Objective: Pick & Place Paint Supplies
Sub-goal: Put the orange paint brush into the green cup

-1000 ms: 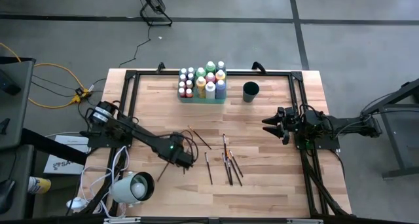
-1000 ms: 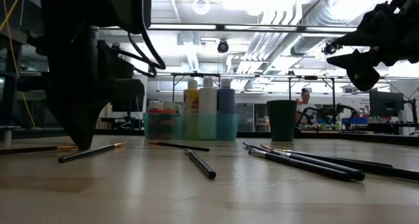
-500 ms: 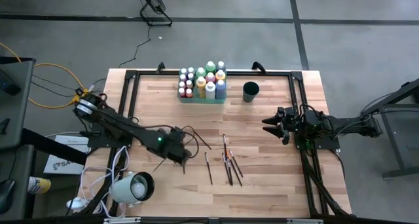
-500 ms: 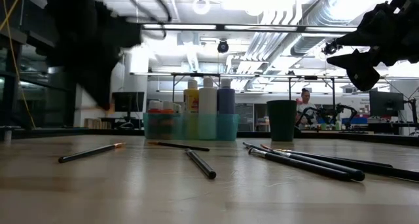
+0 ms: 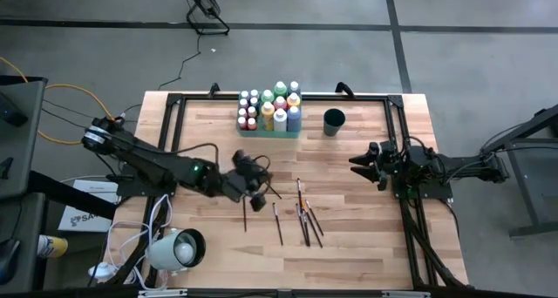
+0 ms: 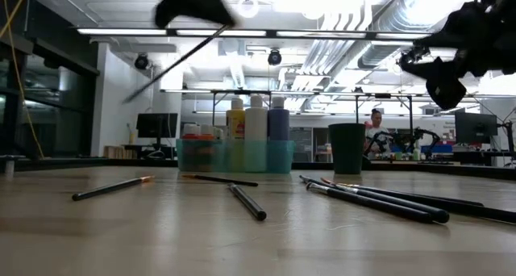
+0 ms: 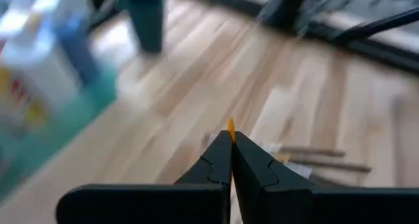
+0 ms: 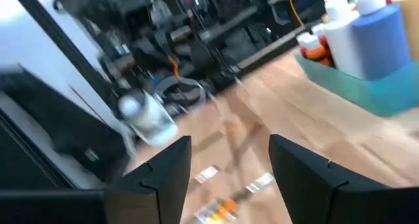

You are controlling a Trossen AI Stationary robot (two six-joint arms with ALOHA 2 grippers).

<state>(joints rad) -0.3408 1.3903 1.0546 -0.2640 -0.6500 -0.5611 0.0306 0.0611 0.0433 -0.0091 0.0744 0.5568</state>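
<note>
Grey workshop floor surrounds the wooden table, where the sorting looks unfinished and the loose brushes remain.

At the table's far edge the green tray already holds the paint bottles, standing upright and packed together, so that part of the job appears finished. Just beside it stands the dark cup, with no brush showing in it yet.

Near the table's middle lies a cluster of loose paintbrushes, and three more lie apart toward the left side; all still need collecting.

Above the table's left-centre, the left gripper has its jaws pinched tight on a single paintbrush, lifted clear of the wood and slanting.

Over the right side, the right gripper hovers with its fingers spread and nothing between them.

Judged so, one brush is in transit and several are left.
</note>
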